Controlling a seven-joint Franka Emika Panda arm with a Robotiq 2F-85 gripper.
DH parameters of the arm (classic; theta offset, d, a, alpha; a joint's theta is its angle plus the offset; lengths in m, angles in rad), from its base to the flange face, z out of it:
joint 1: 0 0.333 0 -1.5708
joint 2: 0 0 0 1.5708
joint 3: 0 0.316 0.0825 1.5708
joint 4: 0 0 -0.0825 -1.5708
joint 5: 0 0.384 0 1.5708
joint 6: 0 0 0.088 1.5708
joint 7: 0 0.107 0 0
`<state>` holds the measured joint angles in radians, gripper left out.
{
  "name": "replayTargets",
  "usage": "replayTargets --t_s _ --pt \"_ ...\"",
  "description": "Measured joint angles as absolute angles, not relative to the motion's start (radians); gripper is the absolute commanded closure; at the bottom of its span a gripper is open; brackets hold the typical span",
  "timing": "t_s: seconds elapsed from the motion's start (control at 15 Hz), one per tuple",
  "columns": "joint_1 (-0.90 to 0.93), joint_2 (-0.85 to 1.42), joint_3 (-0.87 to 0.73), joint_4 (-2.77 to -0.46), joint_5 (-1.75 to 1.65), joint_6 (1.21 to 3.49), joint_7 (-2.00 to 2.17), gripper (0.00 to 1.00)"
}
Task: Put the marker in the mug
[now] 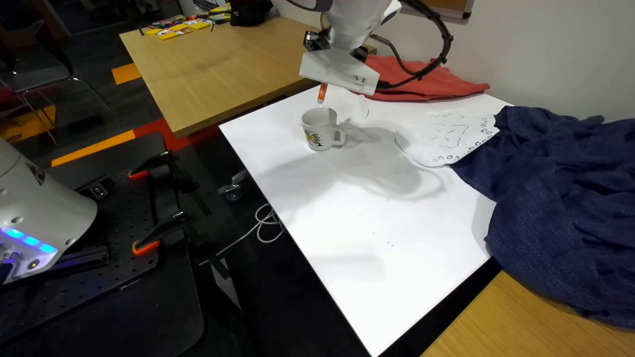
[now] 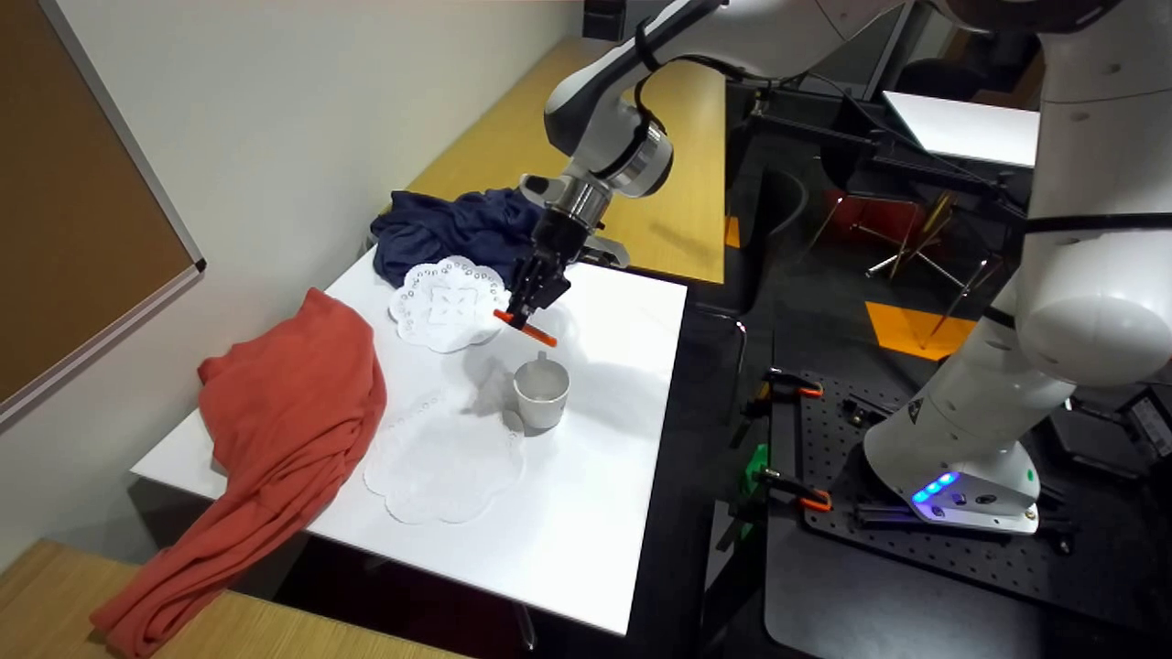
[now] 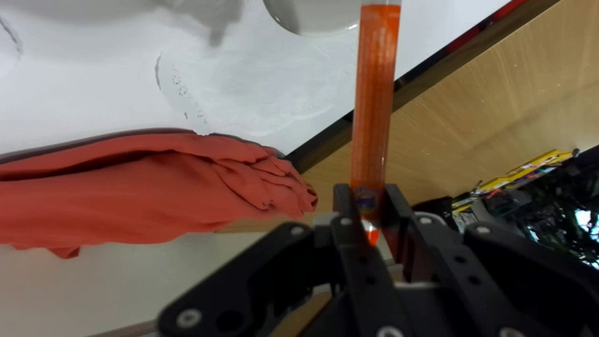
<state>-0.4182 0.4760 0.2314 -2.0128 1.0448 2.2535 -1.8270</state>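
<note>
The marker (image 1: pixel 322 92) is thin and orange and also shows in an exterior view (image 2: pixel 538 335) and the wrist view (image 3: pixel 374 103). My gripper (image 3: pixel 366 199) is shut on the marker near one end; most of its length sticks out past the fingertips, tilted. In an exterior view the gripper (image 2: pixel 519 320) holds it in the air; elsewhere a white plate on the wrist hides the fingers. The whitish mug (image 1: pixel 317 138) stands upright on the white table, also in an exterior view (image 2: pixel 541 403). The marker's free end is above the mug's rim, apart from it. The mug (image 3: pixel 323 18) is cut off in the wrist view.
A red cloth (image 2: pixel 293 394) and a dark blue cloth (image 1: pixel 570 208) lie on the white table (image 1: pixel 397 238). White lace doilies (image 2: pixel 449 307) lie flat near the mug. A wooden table (image 1: pixel 233 59) with yellow packets (image 1: pixel 176 30) adjoins it. A wall stands behind.
</note>
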Motion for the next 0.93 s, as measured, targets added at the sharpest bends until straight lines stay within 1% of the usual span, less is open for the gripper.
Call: replayTargets --t_s 0.2,0.4,0.93 --pt "-0.371 0.488 0.156 -1.994 1.086 2.153 -1.923 0.95" --pt "-0.335 0.509 0.107 -1.980 1.131 2.106 -2.036 0.95" --pt "-0.279 0.583 0.045 -1.950 1.207 2.045 -2.220 0.95"
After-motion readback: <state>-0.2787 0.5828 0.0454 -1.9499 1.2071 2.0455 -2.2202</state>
